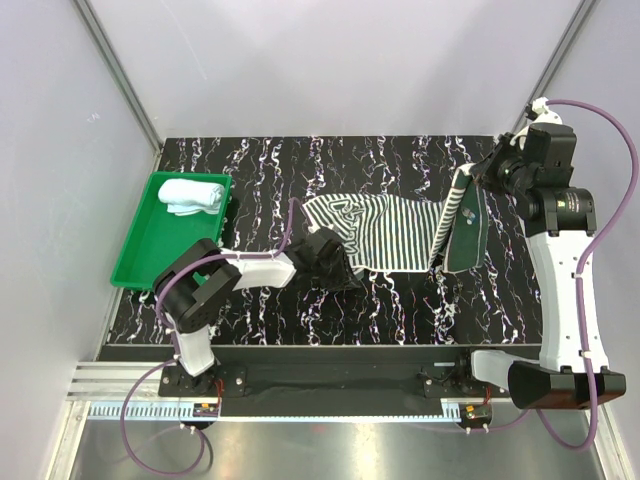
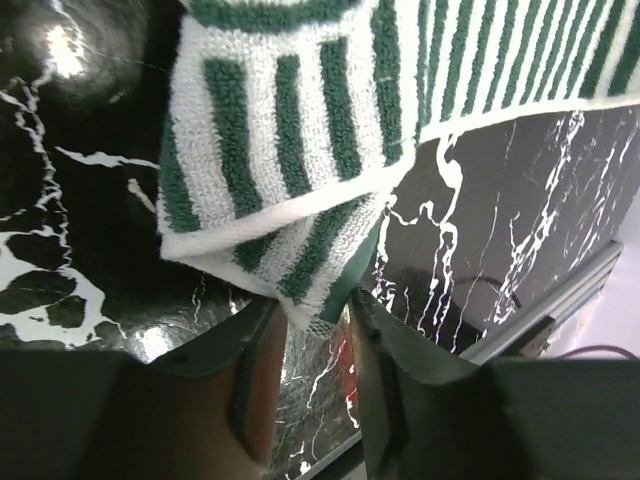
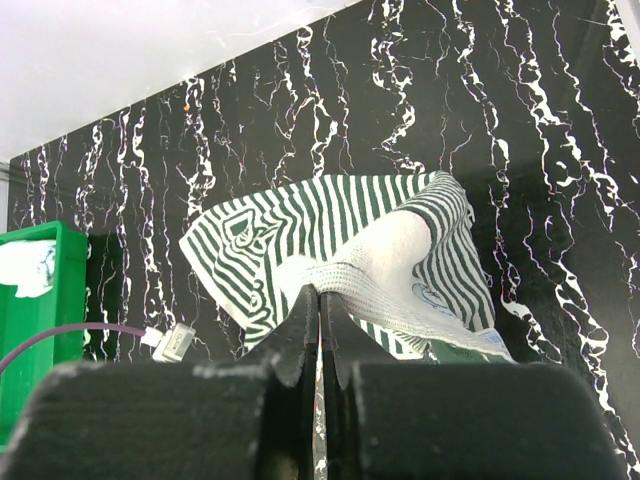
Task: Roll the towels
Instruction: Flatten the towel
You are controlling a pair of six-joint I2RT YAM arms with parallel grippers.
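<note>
The left claw (image 2: pixel 316 318) is clamped on the near left corner of the striped towel (image 1: pixel 395 235), seemingly to anchor that end. The right claw (image 3: pixel 318 300) pinches the opposite edge and holds it raised off the table (image 1: pixel 400 300), the green part hanging to the right, probably to start the roll. Between them the cloth lies flat. Farther left, the light blue towel (image 1: pixel 192 194) sits bundled in the green tray (image 1: pixel 140 255).
</note>
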